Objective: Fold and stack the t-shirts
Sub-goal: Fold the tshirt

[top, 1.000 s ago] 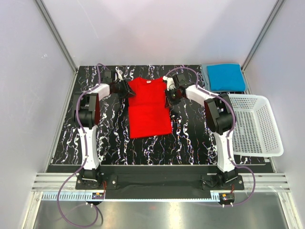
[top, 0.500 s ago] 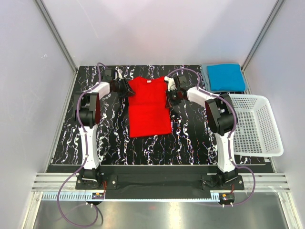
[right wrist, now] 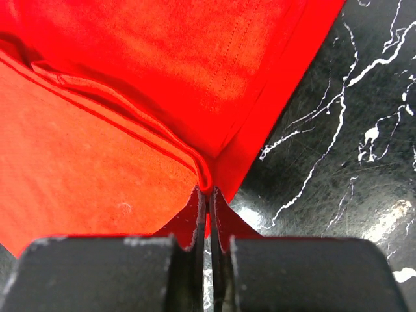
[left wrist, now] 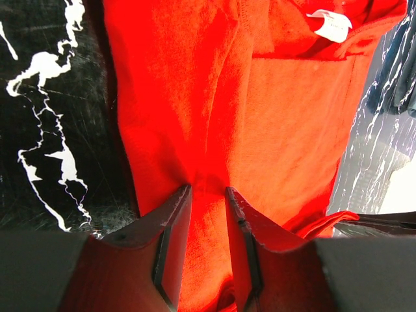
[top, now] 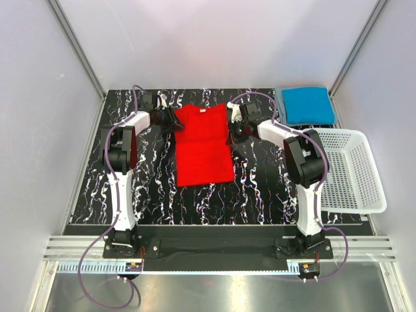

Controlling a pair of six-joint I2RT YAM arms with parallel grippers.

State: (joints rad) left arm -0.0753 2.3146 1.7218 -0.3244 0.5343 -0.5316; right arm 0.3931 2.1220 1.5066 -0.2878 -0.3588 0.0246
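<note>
A black table top (top: 149,188) veined with white marble streaks fills the overhead view. At its far left, the left gripper (top: 170,120) (left wrist: 208,190) reaches in from the side to the left shoulder edge of a short-sleeved, soft cloth, bright red t-shirt (top: 203,149) (left wrist: 260,117) (right wrist: 130,97). Its jaws stand a little apart, and the red cloth lies beneath the open gap between them.

The red t-shirt lies flat in the far middle of the table, collar towards the back, its sides folded in to make a long narrow rectangle. A small white label (left wrist: 331,26) shows at the collar.

On the shirt's right edge, the right gripper (top: 231,129) (right wrist: 207,190) is closed almost completely, nipping a thin folded edge of the red t-shirt where two layers meet.

Further right, at the back corner, a folded bright blue t-shirt (top: 307,104) rests as a neat square. Just in front of it sits a white plastic mesh basket (top: 379,201), overhanging the table's right edge.
</note>
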